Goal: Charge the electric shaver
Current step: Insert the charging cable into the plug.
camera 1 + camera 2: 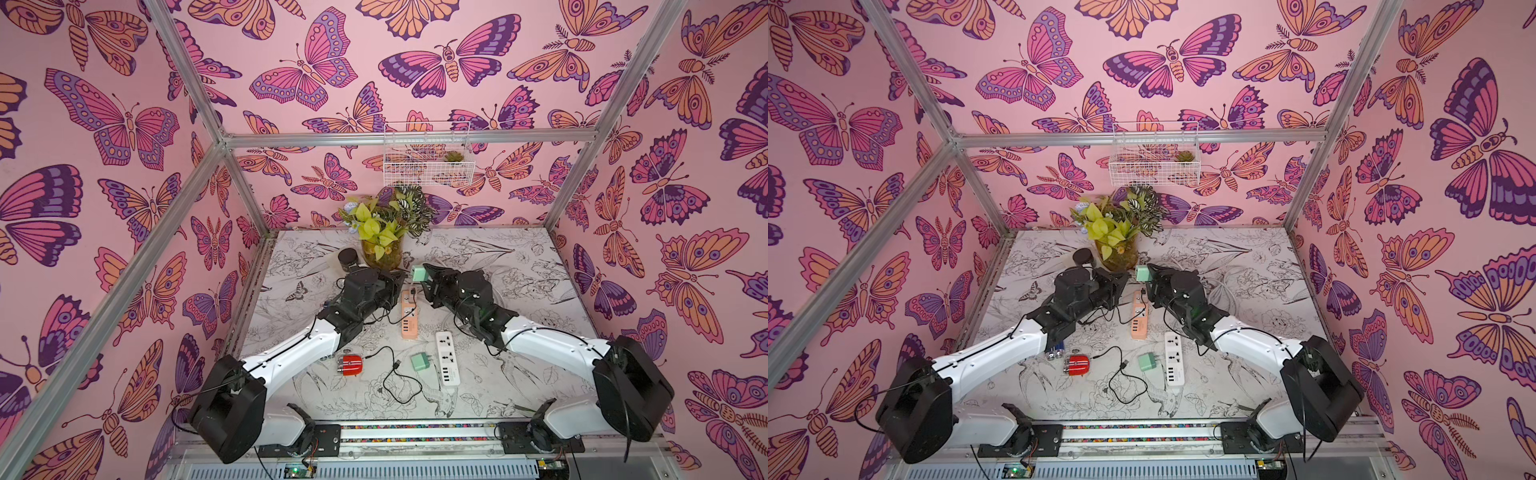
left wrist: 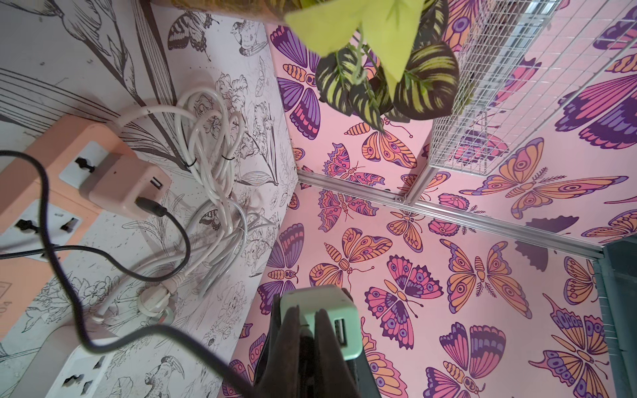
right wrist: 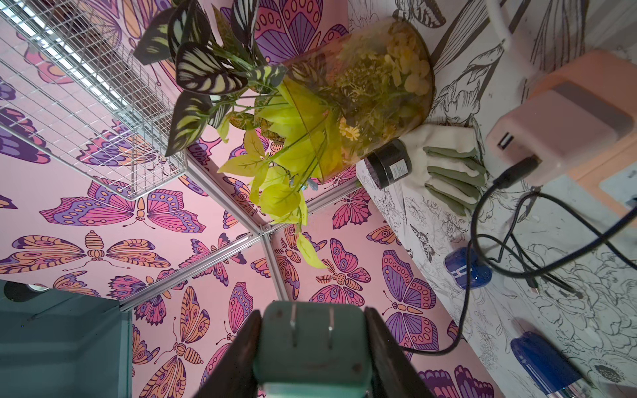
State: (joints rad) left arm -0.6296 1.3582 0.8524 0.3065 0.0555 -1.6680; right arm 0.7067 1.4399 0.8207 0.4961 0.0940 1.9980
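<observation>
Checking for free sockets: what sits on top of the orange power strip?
A pink adapter is plugged into the orange power strip, with a black cable in its USB port. The socket beneath the adapter is hidden.

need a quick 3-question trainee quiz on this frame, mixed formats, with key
1. True or false: the right gripper holds a green adapter.
2. What is plugged into the orange power strip? A) jar B) pink adapter C) glove
3. Fill in: the spare adapter beside the white power strip is ____ in colour.
Key: 1 true; 2 B; 3 green.
</observation>
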